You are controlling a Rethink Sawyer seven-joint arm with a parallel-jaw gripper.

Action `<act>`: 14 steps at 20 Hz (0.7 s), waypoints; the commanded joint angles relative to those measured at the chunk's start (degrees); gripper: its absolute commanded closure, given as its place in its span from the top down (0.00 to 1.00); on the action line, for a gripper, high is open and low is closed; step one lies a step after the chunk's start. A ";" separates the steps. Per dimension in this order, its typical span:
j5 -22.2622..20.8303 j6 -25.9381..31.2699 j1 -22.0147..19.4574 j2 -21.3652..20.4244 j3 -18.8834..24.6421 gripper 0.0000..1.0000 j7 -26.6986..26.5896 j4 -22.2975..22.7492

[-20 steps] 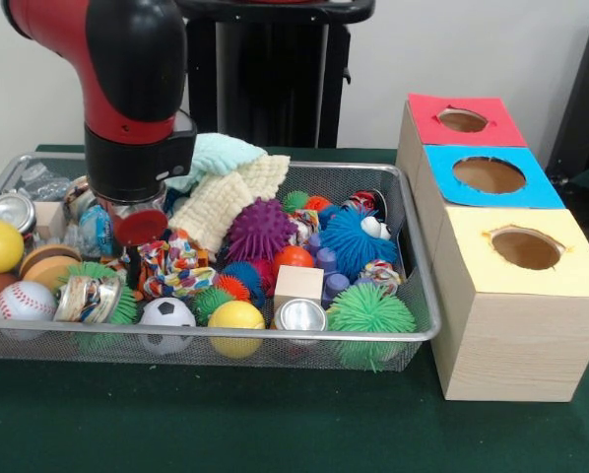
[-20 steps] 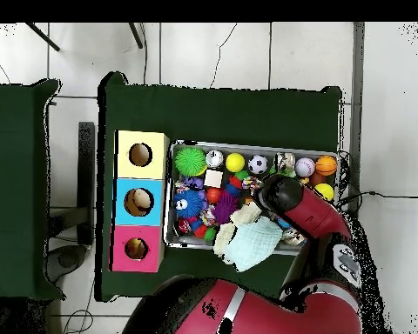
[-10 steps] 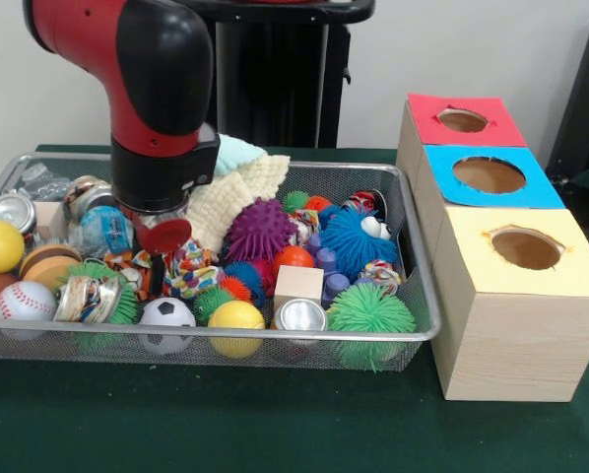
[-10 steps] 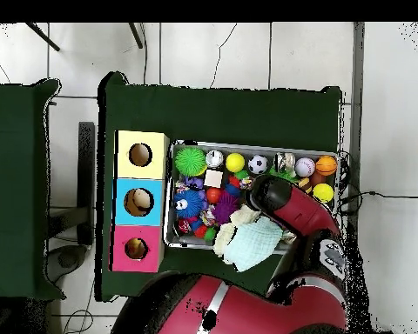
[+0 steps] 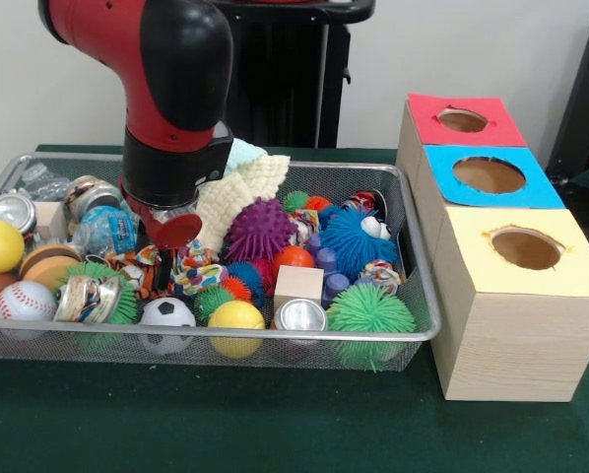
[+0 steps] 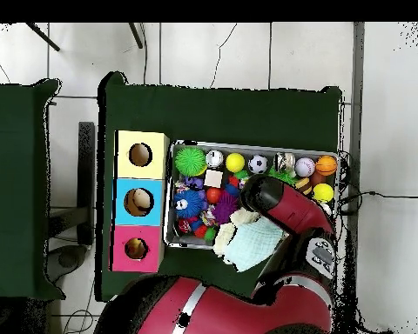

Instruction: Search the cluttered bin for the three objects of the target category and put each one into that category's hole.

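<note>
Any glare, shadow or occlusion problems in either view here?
Front view: even lighting, small glints on the metal cans, the arm hides the bin's back left. Overhead view: the arm covers the bin's lower right; the end effector is hidden.

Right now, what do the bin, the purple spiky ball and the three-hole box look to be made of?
The bin looks like fine wire mesh with a shiny metal rim: you can see through its walls. The purple spiky ball seems soft rubber, matte, with dense flexible spikes. The three-hole box appears to be pale wood or wood-grain board, with matte red, blue and yellow tops, possibly felt or paper.
</note>
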 commanded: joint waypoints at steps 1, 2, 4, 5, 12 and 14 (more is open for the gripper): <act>0.15 1.69 -1.50 2.00 3.55 1.00 6.89 -2.73; 0.18 1.46 -1.64 2.05 3.72 1.00 6.85 -2.71; 0.19 1.61 -1.56 2.12 3.58 1.00 6.93 -2.81; 0.31 1.72 -1.43 2.13 3.51 1.00 7.16 -2.74; 0.47 -0.33 -2.69 1.94 5.37 1.00 6.56 -2.11; 0.03 -1.53 -3.74 1.79 6.47 1.00 5.53 -1.75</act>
